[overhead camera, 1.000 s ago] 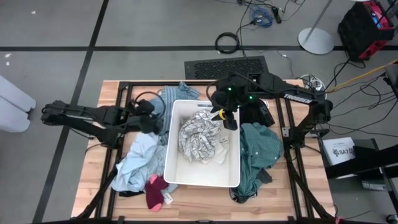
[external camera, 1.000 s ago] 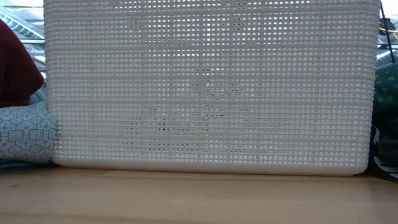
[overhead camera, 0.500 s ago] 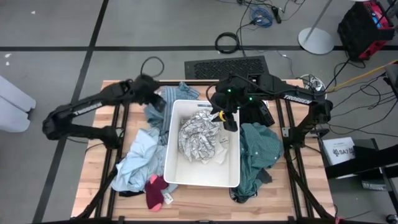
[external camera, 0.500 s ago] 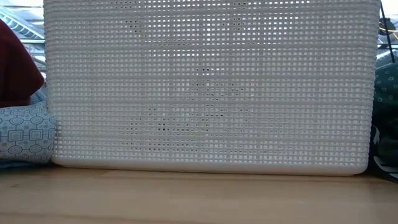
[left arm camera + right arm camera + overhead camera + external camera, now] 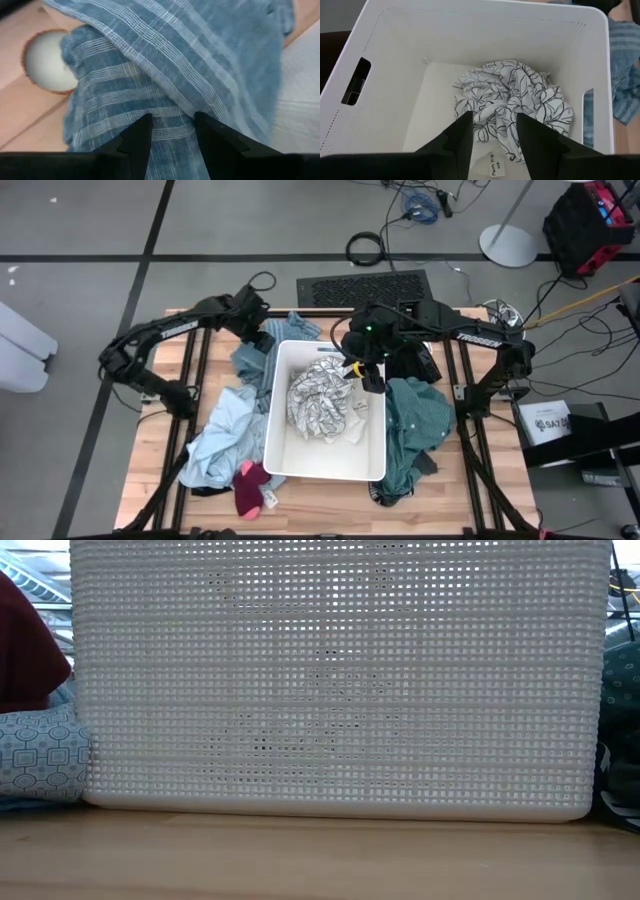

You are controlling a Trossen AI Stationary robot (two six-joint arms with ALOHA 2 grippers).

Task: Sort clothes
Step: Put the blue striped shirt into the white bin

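The blue striped garment (image 5: 165, 75) lies directly beneath the open left pincer (image 5: 172, 131); the right pincer (image 5: 492, 131), also open, hovers over the patterned garment (image 5: 512, 107).

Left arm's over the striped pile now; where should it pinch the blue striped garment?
Pinch the raised fold of the blue striped garment just ahead of the left gripper, coming straight down: the ridge is bunched up off the table, beside the bin.
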